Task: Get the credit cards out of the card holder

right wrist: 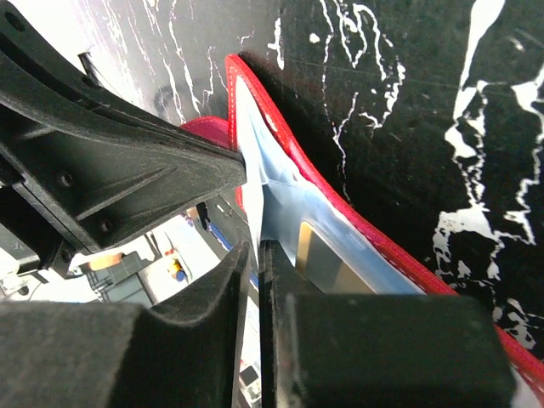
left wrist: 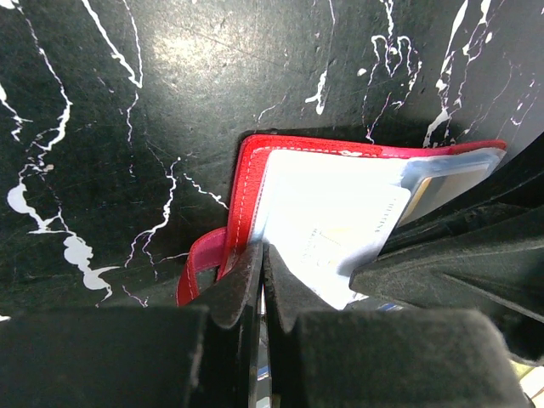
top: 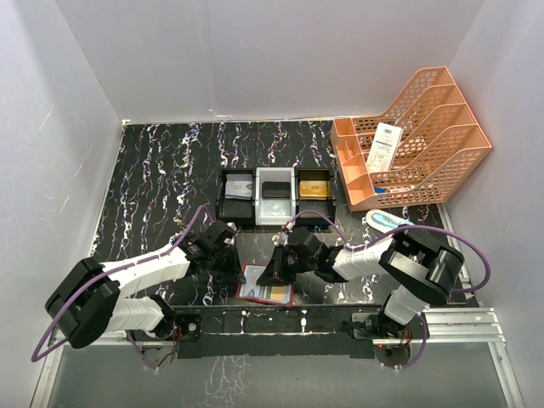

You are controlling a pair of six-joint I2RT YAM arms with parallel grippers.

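Observation:
The dark-red card holder lies open near the table's front edge, between both grippers. My left gripper is shut on its left edge; in the left wrist view the jaws pinch a thin sheet beside the red rim. A pale, silvery credit card sticks out of the clear pocket. An orange-gold card sits behind the pocket. My right gripper is shut on the pale card's edge. The gold card and red rim lie beside it.
A black-and-white three-compartment tray stands behind the wallet, with a silvery card, a dark item and a gold card in it. An orange mesh rack fills the back right. A white-teal object lies right of the tray.

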